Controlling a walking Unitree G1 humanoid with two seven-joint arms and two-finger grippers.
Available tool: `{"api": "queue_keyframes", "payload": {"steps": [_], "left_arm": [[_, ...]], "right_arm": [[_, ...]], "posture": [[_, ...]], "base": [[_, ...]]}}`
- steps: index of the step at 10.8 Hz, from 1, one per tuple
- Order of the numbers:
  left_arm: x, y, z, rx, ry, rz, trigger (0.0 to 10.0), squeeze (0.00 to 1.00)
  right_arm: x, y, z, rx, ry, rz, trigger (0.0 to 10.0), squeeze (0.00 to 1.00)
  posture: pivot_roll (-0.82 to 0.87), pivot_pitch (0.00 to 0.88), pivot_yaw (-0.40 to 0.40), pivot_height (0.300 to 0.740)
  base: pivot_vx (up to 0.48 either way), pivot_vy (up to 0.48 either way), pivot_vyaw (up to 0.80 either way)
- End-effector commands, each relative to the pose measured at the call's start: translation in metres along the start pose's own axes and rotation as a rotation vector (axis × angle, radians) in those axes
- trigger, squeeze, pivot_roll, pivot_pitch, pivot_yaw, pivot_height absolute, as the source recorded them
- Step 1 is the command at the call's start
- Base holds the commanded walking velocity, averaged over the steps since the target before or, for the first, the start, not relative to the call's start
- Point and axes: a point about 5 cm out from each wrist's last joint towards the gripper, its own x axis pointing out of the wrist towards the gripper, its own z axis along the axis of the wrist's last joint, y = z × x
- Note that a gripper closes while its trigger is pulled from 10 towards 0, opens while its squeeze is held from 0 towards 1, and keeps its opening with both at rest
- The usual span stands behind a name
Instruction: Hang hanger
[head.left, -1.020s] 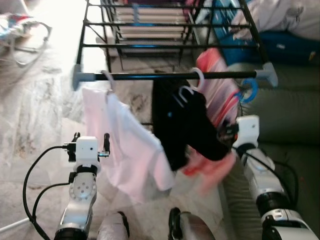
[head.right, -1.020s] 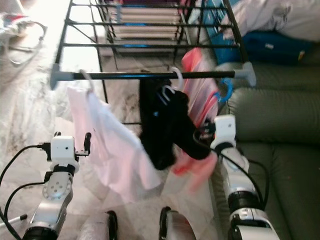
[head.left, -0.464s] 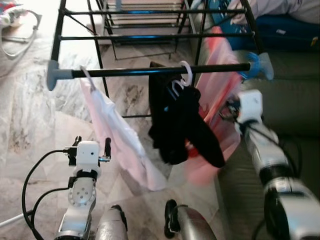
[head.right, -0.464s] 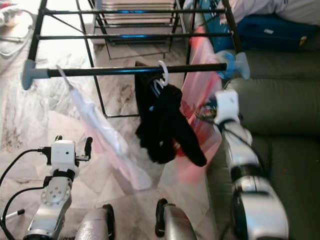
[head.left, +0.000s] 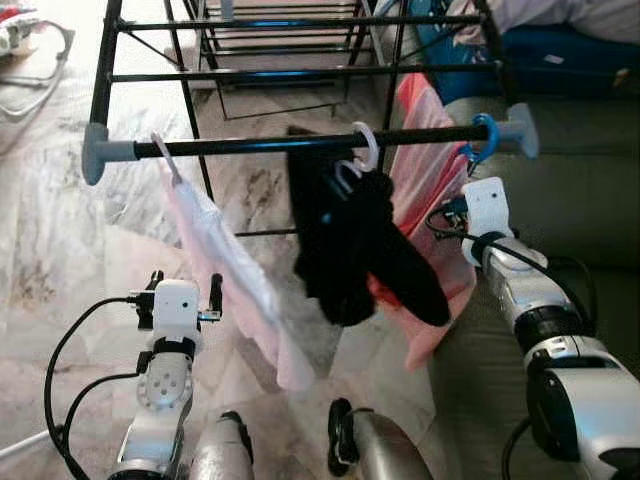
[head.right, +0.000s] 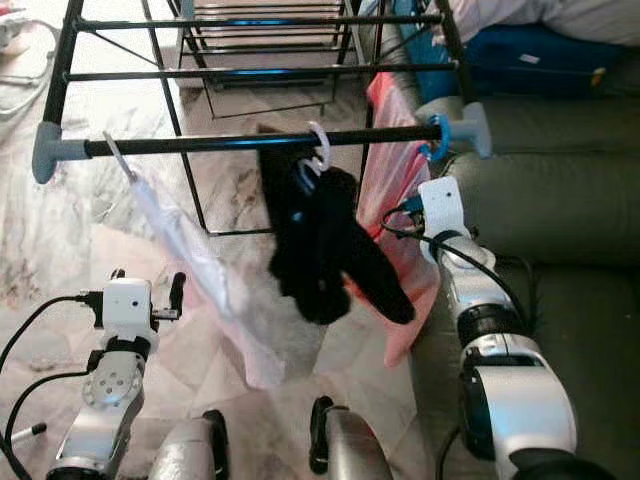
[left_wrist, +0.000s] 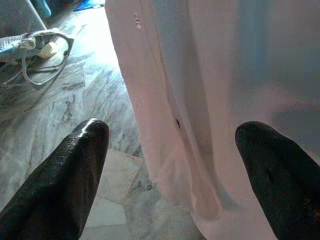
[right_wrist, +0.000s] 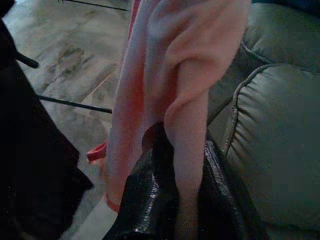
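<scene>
We saw our right gripper pinching the pink garment, whose blue hanger hooked the rack's black rail. Our left gripper hung low, fingers spread, facing a white shirt.

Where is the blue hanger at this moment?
The blue hanger hangs at the right end of the rack's front rail, carrying the pink garment, above the right hand.

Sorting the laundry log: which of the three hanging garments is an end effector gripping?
The pink garment on the blue hanger, at the rail's right end; the right end effector pinches its fabric. The white and black ones hang free.
</scene>
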Motion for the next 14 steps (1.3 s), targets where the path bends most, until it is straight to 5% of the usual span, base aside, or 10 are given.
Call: {"api": "queue_keyframes", "payload": {"steps": [1, 2, 7, 14], "left_arm": [[-0.002, 0.0, -0.001, 0.0, 0.009, -0.003, 10.0, 0.0], [-0.002, -0.001, 0.0, -0.001, 0.008, -0.005, 10.0, 0.0], [0.0, 0.001, -0.002, 0.004, 0.016, -0.004, 10.0, 0.0], [-0.001, 0.001, -0.003, 0.028, 0.024, 0.014, 10.0, 0.0]], "right_arm": [[-0.004, 0.006, -0.029, 0.035, 0.123, 0.022, 10.0, 0.0], [-0.004, 0.006, -0.03, 0.072, 0.117, 0.022, 10.0, 1.0], [-0.011, -0.002, -0.015, 0.122, -0.104, -0.01, 10.0, 1.0], [-0.069, 0.0, -0.041, 0.205, -0.351, -0.085, 10.0, 1.0]], "posture": [[0.04, 0.231, -0.052, 0.74], [0.04, 0.229, -0.052, 0.74], [0.03, 0.217, -0.043, 0.74], [0.01, 0.214, -0.03, 0.74]], "base": [[0.0, 0.0, 0.0], [0.0, 0.0, 0.0], [0.0, 0.0, 0.0], [0.0, 0.0, 0.0]]}}
